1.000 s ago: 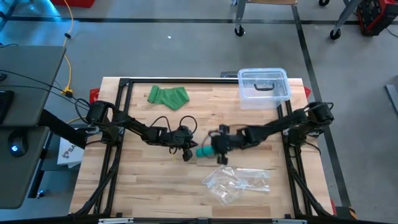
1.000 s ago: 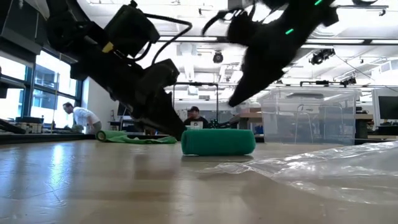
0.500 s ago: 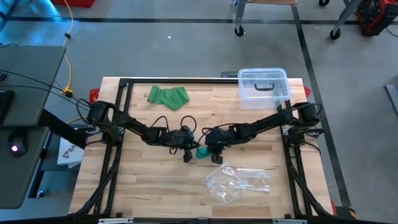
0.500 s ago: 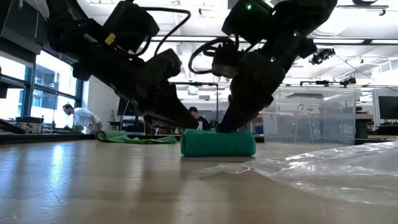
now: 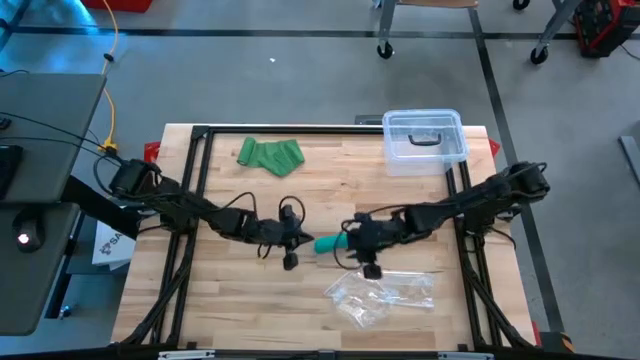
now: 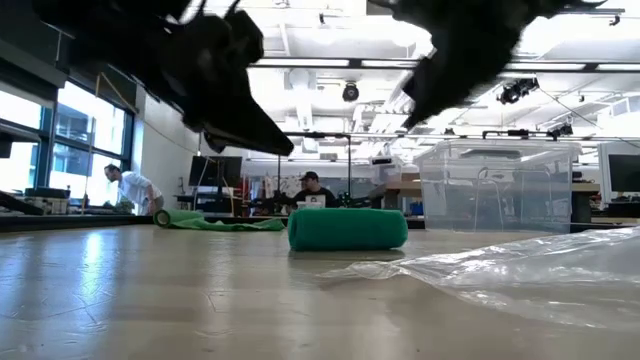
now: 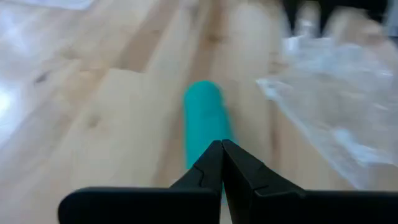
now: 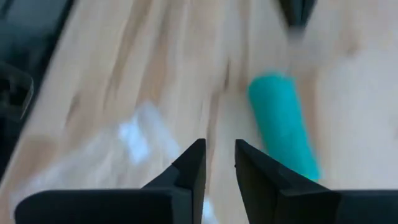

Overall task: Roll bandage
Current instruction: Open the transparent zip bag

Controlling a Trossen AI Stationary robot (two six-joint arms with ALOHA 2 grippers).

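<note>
A rolled teal bandage (image 5: 328, 242) lies on its side on the wooden table, also seen in the low view (image 6: 348, 228). My left gripper (image 7: 222, 148) is shut and hovers just off the roll's left end (image 5: 303, 240), raised clear of it (image 6: 283, 148). My right gripper (image 8: 219, 154) hovers over the roll's right end (image 5: 352, 238) and above it (image 6: 412, 118). Its fingers stand a narrow gap apart with nothing between them. A loose green bandage (image 5: 270, 155) lies crumpled at the far left.
A clear plastic box (image 5: 425, 140) with a lid stands at the far right. A crumpled clear plastic bag (image 5: 385, 290) lies near the front, just right of the roll, and fills the low view's right (image 6: 520, 270). People are in the room behind the table.
My left gripper has lifted off the roll's left end. My right gripper came down onto the roll's right part, then rose again and pulled back toward the right. The roll stays lying on the table.
</note>
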